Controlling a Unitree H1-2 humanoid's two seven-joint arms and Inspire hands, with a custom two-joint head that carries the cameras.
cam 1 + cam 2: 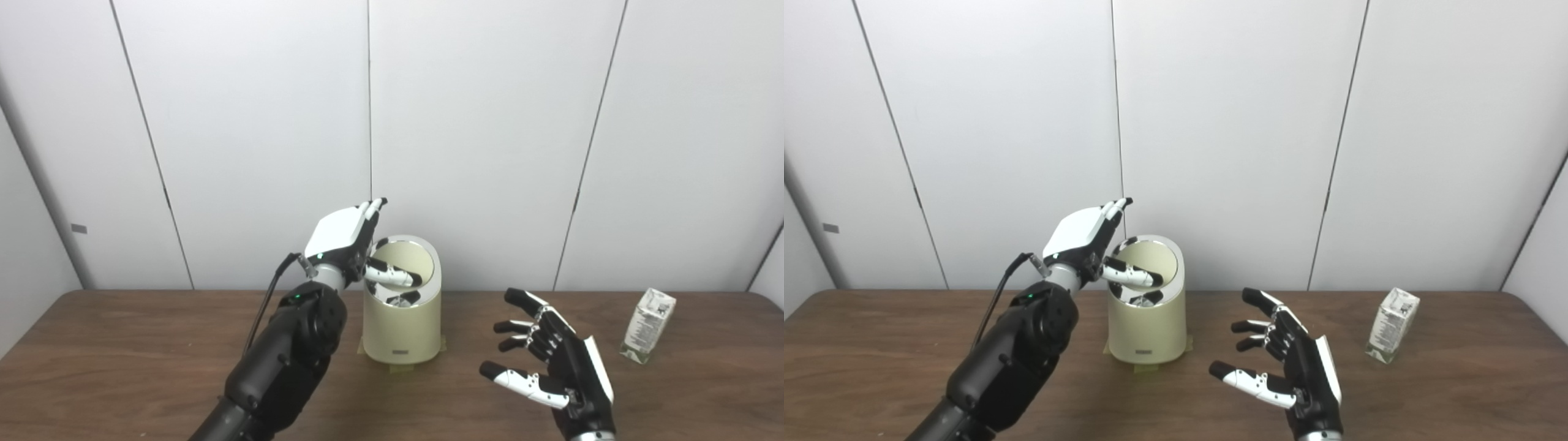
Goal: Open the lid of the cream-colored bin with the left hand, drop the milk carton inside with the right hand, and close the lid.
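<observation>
The cream-colored bin (401, 331) stands mid-table with its round lid (409, 260) tilted toward me. My left hand (343, 239) hovers at the bin's upper left rim, fingers straight and together, thumb lying across the lid's shiny ring; it grips nothing. The milk carton (648, 326) stands upright at the far right of the table. My right hand (551, 361) floats open, palm facing left, between the bin and the carton, well apart from both.
The wooden table (122, 343) runs the full width, with a white panelled wall (490, 122) right behind the bin. A patch of tape (401, 366) sits under the bin's base.
</observation>
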